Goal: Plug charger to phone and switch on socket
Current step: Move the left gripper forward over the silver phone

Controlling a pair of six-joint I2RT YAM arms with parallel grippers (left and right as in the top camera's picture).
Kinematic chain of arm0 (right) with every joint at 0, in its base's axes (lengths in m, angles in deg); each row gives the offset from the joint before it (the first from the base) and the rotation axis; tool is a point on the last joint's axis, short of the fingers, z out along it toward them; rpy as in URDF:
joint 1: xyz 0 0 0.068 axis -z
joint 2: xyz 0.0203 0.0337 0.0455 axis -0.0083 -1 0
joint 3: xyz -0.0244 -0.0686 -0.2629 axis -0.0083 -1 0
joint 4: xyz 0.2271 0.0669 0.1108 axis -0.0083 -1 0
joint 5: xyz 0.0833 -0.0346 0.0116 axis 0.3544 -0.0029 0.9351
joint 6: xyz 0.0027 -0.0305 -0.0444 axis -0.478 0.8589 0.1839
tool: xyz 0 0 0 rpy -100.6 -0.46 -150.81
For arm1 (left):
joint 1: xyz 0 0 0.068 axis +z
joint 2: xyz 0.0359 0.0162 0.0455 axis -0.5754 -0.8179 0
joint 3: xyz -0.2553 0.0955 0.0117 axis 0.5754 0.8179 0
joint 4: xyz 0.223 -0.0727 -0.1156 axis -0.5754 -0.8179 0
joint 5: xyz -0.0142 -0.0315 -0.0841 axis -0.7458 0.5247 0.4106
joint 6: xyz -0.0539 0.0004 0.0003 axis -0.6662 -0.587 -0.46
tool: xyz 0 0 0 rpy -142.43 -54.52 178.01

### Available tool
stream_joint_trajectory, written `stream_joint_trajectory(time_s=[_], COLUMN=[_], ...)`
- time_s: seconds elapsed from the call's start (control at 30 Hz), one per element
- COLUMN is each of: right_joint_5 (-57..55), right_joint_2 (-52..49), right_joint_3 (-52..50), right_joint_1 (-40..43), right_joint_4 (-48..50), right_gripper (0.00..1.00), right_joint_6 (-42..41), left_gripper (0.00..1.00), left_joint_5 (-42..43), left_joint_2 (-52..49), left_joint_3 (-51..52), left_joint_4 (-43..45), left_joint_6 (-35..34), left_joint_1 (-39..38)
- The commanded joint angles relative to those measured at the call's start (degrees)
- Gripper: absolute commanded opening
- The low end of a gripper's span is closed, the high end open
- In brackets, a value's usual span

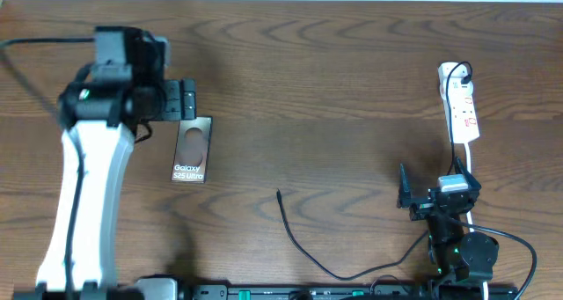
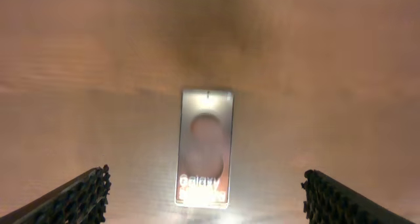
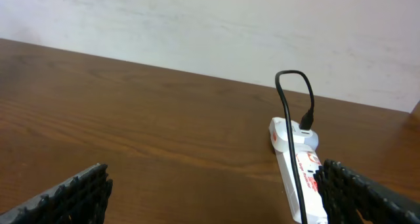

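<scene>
- The left gripper (image 2: 205, 174) is hanging over the table (image 1: 308, 89), jaws standing wide, gripping nothing.
- The phone (image 2: 205, 142) is lying flat beneath it, centred between the two fingers in the wrist view, "Galaxy" end nearest the camera.
- The right gripper (image 3: 213, 169) is gaping wide, empty.
- The socket (image 3: 308, 159) is lying ahead, just beside its right finger.
- The charger (image 1: 291, 230) is trailing loose, tip well apart from the phone.

I see left arm (image 1: 88, 186) reached far forward, left gripper (image 1: 186, 100) facing down, jaws wide; right arm (image 1: 466, 252) folded back, right gripper (image 1: 429, 184) also wide
</scene>
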Motion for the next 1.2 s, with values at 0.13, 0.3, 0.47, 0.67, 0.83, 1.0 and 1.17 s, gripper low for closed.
stream_joint_trajectory(time_s=[0.13,0.3,0.47,0.67,0.83,1.0,1.17], right_joint_5=[-0.4,-0.4,-0.4,-0.4,-0.4,-0.4,-0.4], right_joint_2=[0.3,0.3,0.3,0.3,0.3,0.3,0.3], right_joint_3=[-0.1,-0.1,-0.1,-0.1,-0.1,-0.1,-0.1], right_joint_1=[-0.4,-0.4,-0.4,-0.4,-0.4,-0.4,-0.4], right_joint_4=[-0.3,-0.3,-0.3,-0.3,-0.3,-0.3,-0.3], right_gripper=[0.99,0.99,0.99,0.99,0.99,0.99,0.99], right_joint_6=[0.6,0.6,0.6,0.6,0.6,0.6,0.6], left_gripper=[0.92,0.91,0.58,0.98,0.98,0.98,0.98], left_joint_5=[0.8,0.7,0.7,0.7,0.7,0.7,0.4], left_joint_2=[-8.1,-9.9,-9.8,-9.8,-9.8,-10.7,-14.1], left_joint_3=[-0.9,-0.8,-0.8,-0.8,-0.8,-0.8,-0.8], left_joint_4=[-1.1,-1.1,-1.0,-0.9,-0.9,-1.5,-2.8], left_joint_6=[1.6,1.6,1.7,1.6,1.6,1.4,1.4], left_joint_1=[0.2,0.2,0.2,0.2,0.2,0.2,0.2])
